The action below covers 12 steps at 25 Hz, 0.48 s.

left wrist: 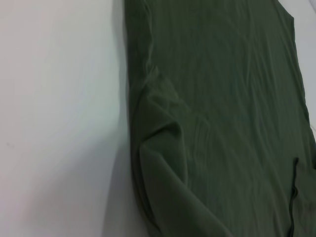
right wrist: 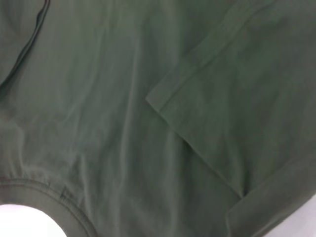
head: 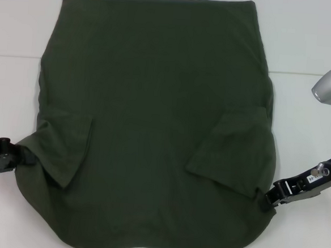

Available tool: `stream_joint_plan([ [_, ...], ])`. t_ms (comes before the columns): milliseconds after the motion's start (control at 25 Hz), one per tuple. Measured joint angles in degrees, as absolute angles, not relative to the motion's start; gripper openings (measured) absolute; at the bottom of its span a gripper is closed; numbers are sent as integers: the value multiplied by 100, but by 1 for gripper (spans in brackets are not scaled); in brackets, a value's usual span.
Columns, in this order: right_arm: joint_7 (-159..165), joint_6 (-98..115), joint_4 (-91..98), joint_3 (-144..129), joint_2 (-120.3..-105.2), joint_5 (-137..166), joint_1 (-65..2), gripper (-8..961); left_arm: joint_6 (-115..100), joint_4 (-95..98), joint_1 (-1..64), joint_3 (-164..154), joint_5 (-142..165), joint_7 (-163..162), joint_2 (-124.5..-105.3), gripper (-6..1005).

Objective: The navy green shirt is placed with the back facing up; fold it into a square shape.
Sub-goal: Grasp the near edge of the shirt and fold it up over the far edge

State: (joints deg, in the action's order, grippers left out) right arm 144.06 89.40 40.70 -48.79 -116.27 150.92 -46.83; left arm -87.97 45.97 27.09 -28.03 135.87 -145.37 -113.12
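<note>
The navy green shirt [head: 154, 129] lies flat on the white counter [head: 308, 32], plain side up, collar at the near edge, hem at the far edge. Both sleeves are folded inward over the body. The left pincer [head: 23, 148] sits at the near-left edge, touching the cloth at the shoulder; the right pincer [head: 269, 196] touches the near-right edge. The left pincer has closed on the fabric; whether the right one has, I cannot tell.
</note>
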Motion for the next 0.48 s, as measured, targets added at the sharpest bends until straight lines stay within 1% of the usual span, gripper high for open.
stream_joint_plan([
  [160,14417,8977,4071,-4862,-11600,15085,-4675,210,-8856,4597,2706,-2803,13587,-14530,-11298,20],
  [280,14419,9129,4079,-4845,-11553,15075,-4649,92,-9008,4611,2677,-2804,13587,-14496,-11268,20],
  [480,14416,9543,4094,-4776,-11392,15072,-4607,16,-9331,4618,2653,-2855,13637,-14443,-11125,21],
])
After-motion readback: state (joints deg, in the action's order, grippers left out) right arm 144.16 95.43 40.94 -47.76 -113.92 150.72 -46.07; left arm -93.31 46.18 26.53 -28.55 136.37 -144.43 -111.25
